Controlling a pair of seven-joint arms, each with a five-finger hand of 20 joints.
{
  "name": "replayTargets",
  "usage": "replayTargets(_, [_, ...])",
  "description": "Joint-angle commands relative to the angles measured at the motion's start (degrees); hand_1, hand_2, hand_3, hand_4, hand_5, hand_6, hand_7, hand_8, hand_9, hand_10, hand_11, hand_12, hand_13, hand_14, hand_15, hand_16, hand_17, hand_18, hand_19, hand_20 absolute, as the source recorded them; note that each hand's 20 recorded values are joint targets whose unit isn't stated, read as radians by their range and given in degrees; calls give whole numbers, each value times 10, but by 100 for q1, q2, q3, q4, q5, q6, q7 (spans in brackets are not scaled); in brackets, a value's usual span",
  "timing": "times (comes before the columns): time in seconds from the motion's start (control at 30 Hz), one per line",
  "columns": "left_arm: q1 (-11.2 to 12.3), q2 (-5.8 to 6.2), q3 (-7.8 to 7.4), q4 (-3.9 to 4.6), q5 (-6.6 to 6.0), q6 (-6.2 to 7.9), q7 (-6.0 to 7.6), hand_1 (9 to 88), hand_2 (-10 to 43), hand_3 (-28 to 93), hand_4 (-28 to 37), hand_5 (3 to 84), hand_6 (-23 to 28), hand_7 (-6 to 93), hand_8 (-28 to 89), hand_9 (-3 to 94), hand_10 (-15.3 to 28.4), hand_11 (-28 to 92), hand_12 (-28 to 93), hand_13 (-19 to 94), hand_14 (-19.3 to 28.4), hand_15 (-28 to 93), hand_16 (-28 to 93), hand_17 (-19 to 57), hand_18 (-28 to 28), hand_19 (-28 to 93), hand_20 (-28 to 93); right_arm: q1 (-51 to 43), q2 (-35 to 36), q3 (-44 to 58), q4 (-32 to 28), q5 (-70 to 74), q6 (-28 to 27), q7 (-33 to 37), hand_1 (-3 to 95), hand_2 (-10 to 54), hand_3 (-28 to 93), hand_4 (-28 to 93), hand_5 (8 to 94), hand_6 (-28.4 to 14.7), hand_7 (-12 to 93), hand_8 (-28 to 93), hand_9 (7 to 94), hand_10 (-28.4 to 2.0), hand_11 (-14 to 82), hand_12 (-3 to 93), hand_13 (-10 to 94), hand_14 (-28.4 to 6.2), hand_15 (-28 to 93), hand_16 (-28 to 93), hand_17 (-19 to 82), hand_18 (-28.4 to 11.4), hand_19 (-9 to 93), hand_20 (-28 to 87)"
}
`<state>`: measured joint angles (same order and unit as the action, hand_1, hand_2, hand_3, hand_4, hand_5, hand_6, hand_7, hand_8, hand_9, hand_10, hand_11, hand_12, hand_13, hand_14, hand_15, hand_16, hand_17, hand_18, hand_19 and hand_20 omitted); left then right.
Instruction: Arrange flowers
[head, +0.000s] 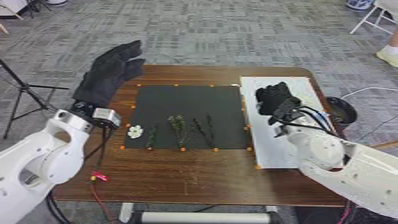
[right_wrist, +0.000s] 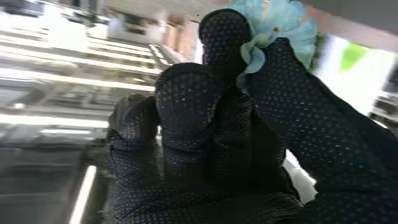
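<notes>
1. The left robot hand (head: 105, 75) is held open, left of the mat.
2. White flower (head: 135, 131) and green stems (head: 180, 130) are laid on the black mat (head: 169, 100); stems are aligned roughly near-to-far, to be arranged.
3. Blue flower (right_wrist: 282, 22) is pinched by the right robot hand (head: 277, 97), the nearer, above white board (head: 275, 155); probable target, the board, is below.

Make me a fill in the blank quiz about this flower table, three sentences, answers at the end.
The right hand pinches a ____ flower.
The bloom at the black mat's left edge is ____.
The board lies to the ____ of the black mat.

Answers: blue; white; right
</notes>
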<state>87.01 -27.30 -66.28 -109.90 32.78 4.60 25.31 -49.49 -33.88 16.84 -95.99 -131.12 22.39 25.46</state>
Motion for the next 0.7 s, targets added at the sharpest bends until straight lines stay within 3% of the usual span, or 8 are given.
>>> replayTargets(0.03, [-742, -8, 293, 60, 38, -203, 20, 288, -70, 663, -195, 254, 16, 188, -77, 170, 91, 203, 192, 153, 130, 223, 22, -73, 171, 373, 91, 1223, -1991, -740, 352, 28, 1, -394, 453, -95, 846, -175, 727, 36, 415, 21, 874, -59, 136, 468, 726, -50, 636, 387, 339, -198, 867, 527])
replayTargets(0.13, [-933, 55, 411, 56, 38, -186, 99, 280, -76, 664, -174, 229, -8, 184, -69, 155, 61, 173, 192, 151, 95, 176, 20, -63, 157, 351, 82, 1578, -2466, -1215, 539, 44, -11, -332, 434, -95, 864, -168, 744, 40, 377, 54, 887, -55, 114, 479, 728, -49, 631, 397, 339, -198, 867, 531])
replayTargets(0.27, [-1380, 20, 705, 173, 42, -192, 127, 270, -88, 680, -172, 204, -40, 213, -87, 151, 14, 117, 239, 168, 27, 50, 90, -26, 124, 270, 102, 1872, -3144, -1598, 1110, 63, 23, -430, 426, -95, 877, -179, 772, 44, 316, 80, 893, -55, 98, 469, 733, -51, 618, 404, 337, -202, 867, 534])
replayTargets(0.37, [-1542, 43, 836, 154, 64, -206, 187, 273, -93, 693, -194, 210, -41, 251, -119, 158, -5, 108, 257, 164, -35, 30, 137, 22, 87, 159, 138, 2080, -3596, -1899, 1499, 75, -97, -403, 440, -95, 864, -190, 780, 47, 297, 69, 893, -57, 93, 457, 730, -60, 625, 397, 335, -204, 868, 535])
replayTargets(0.47, [-1819, 13, 1078, 192, 63, -230, 223, 276, -95, 718, -218, 213, -44, 298, -155, 158, -31, 150, 252, 142, -126, 4, 194, 54, 18, 31, 228, 2126, -3951, -2019, 1767, 75, -145, -354, 453, -95, 847, -186, 785, 41, 267, 78, 886, -65, 94, 444, 720, -74, 644, 378, 330, -211, 867, 539])
replayTargets(0.53, [-1949, -16, 1201, 207, 60, -204, 258, 281, -95, 733, -236, 225, -35, 349, -197, 155, -19, 287, 167, 157, -186, -53, 338, 53, -32, -8, 300, 2155, -4143, -2091, 1928, 80, -118, -334, 462, -95, 838, -190, 789, 37, 250, 78, 883, -71, 93, 440, 712, -84, 650, 373, 325, -216, 867, 541])
replayTargets(0.6, [-2099, -70, 1341, 246, 60, -226, 268, 288, -95, 734, -250, 256, -4, 315, -176, 168, 55, 375, 99, 228, -96, 42, 269, 75, -40, -17, 363, 2167, -4283, -2135, 2051, 38, -135, -280, 471, -95, 825, -195, 788, 35, 242, 72, 875, -73, 95, 436, 706, -86, 659, 363, 323, -216, 867, 541])
replayTargets(0.7, [-2238, -129, 1485, 267, 66, -228, 312, 295, -95, 734, -252, 273, 11, 315, -177, 182, 100, 435, 68, 184, 93, 563, -99, 122, -58, -44, 469, 2216, -4420, -2220, 2206, 64, -121, -236, 478, -95, 811, -191, 780, 36, 259, 47, 865, -77, 101, 425, 694, -93, 675, 345, 318, -218, 866, 543])
